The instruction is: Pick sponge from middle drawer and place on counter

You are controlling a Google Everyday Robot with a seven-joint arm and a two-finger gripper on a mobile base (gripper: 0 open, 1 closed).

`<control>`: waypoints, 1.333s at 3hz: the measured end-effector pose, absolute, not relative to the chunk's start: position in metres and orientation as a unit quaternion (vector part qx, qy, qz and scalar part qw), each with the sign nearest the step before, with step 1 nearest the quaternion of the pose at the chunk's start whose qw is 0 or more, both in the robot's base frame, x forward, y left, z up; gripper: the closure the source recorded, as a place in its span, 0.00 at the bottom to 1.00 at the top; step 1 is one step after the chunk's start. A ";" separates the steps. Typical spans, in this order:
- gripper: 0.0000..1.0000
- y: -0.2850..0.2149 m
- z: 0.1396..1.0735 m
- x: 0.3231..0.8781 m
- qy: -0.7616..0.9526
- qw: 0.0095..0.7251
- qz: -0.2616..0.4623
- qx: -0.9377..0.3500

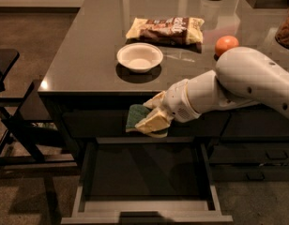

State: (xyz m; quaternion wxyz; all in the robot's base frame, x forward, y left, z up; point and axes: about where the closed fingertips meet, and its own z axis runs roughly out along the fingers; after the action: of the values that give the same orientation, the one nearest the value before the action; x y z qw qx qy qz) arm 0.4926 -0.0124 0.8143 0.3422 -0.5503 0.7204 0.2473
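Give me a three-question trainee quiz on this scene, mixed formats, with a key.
1. True or false: the sponge lies on the middle drawer floor.
2. The gripper is: A in the air before the counter front edge, above the open middle drawer; B resting on the counter; C down inside the drawer.
3. What does the gripper hold?
Key: 1 false; 2 A; 3 the sponge.

Small green-over-yellow sponge block (134, 115) clasped in cream jaws of white gripper (147, 117), over grey-walled, dark-floored middle drawer (81, 191). Glossy grey-brown slab worktop (83, 64), white round bowl (140, 56), orange round fruit (226, 44).
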 end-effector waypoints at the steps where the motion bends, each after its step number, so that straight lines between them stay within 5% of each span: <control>1: 1.00 -0.026 0.825 0.504 0.729 0.347 0.236 -0.541; 4: 1.00 -0.090 0.868 0.546 0.763 0.363 0.200 -0.496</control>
State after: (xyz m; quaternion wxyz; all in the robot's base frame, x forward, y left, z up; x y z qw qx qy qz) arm 0.5465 -0.0901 0.8675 0.3635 -0.4956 0.7630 0.2000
